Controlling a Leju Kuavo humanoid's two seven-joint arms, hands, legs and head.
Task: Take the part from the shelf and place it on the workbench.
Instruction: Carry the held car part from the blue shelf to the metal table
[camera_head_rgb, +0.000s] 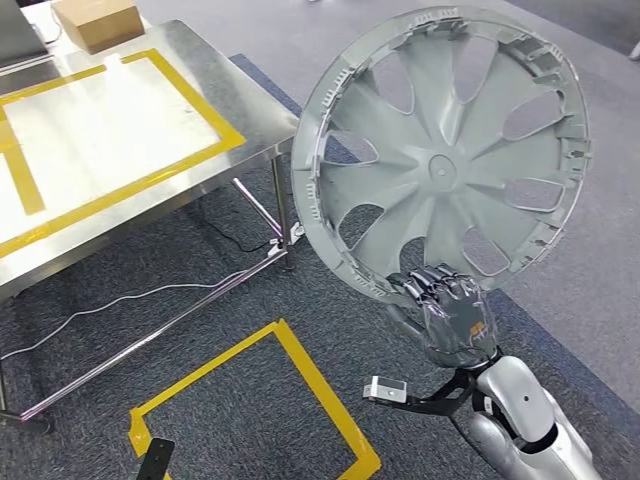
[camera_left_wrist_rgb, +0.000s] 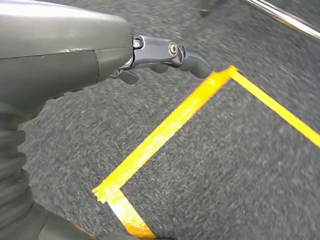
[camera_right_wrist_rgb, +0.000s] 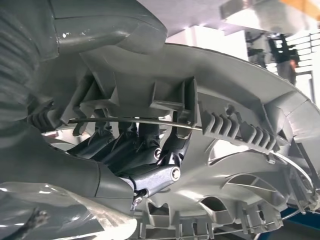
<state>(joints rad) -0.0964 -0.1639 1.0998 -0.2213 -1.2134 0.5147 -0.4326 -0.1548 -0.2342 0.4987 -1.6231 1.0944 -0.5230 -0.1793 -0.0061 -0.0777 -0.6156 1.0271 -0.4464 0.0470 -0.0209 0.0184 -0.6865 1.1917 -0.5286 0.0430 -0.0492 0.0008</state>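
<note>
The part is a large grey wheel cover (camera_head_rgb: 441, 150) with spokes and a clipped rim, held upright in the air at the right. My right hand (camera_head_rgb: 447, 312) grips its lower rim from below. In the right wrist view its dark fingers (camera_right_wrist_rgb: 151, 150) curl over the ribbed rim of the wheel cover (camera_right_wrist_rgb: 241, 135). The workbench (camera_head_rgb: 113, 130) is a steel table marked with yellow tape, to the left of the cover. My left hand (camera_left_wrist_rgb: 124, 55) hangs over the carpet with its fingers (camera_left_wrist_rgb: 188, 60) bent and nothing in them.
A cardboard box (camera_head_rgb: 98, 20) sits at the workbench's far edge. Yellow tape (camera_head_rgb: 302, 370) marks a square on the grey carpet in front of me. A white cable (camera_head_rgb: 113, 300) runs under the workbench, beside its steel leg rail (camera_head_rgb: 151, 340).
</note>
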